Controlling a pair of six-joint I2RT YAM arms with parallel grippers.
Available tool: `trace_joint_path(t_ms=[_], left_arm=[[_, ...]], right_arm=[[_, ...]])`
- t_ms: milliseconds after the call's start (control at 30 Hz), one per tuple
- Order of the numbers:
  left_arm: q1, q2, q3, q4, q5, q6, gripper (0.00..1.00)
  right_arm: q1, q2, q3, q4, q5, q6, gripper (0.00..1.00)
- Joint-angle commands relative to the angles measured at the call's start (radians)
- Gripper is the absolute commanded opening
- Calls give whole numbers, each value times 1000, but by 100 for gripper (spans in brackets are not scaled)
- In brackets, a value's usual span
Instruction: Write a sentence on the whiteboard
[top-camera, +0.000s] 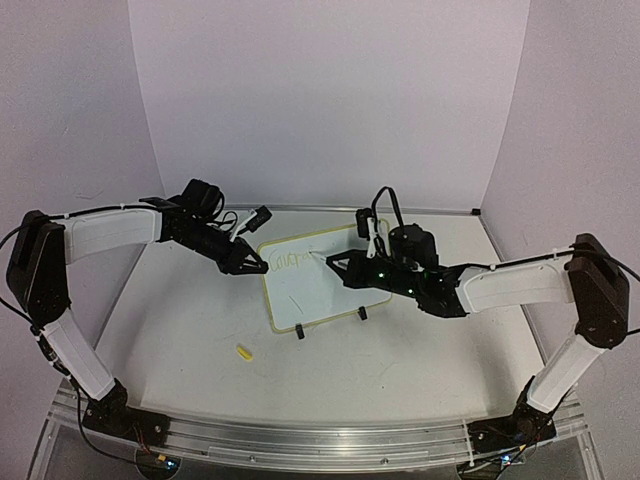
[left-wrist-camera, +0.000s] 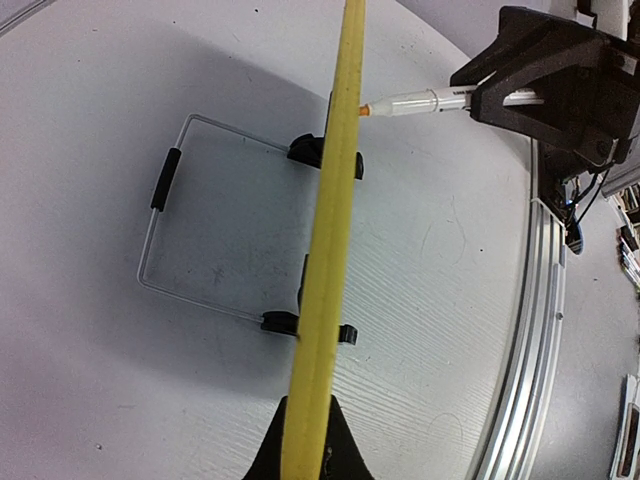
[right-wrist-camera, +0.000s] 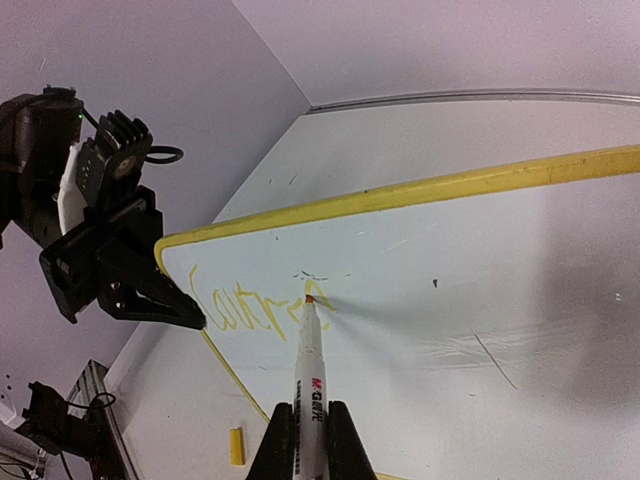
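A small yellow piece (top-camera: 242, 351) lies on the table (top-camera: 420, 350) in front of the whiteboard (top-camera: 305, 295), which stands tilted mid-table on black clip feet. The left gripper (top-camera: 256, 267) pinches its left frame edge. The right gripper (top-camera: 333, 262) is clamped on a marker (right-wrist-camera: 310, 350), whose tip meets the board at the end of the sentence (right-wrist-camera: 250, 312), near the top edge.

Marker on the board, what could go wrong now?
1. The marker presses its tip on the whiteboard. The left claw pinches the board at just one edge, so it might tilt or slide.
2. The writing is pale yellow on white, so it may be too faint to read.
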Motion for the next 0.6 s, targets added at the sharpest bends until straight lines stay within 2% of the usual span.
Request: trace_joint_path(t_ms=[0, 567], left_arm=[[-3, -5, 11, -49, -120, 36, 0], [-4, -7, 11, -48, -121, 37, 0]], right_arm=[[-3, -12, -24, -3, 29, -3, 0], [-3, -43, 7, -3, 76, -21, 0]])
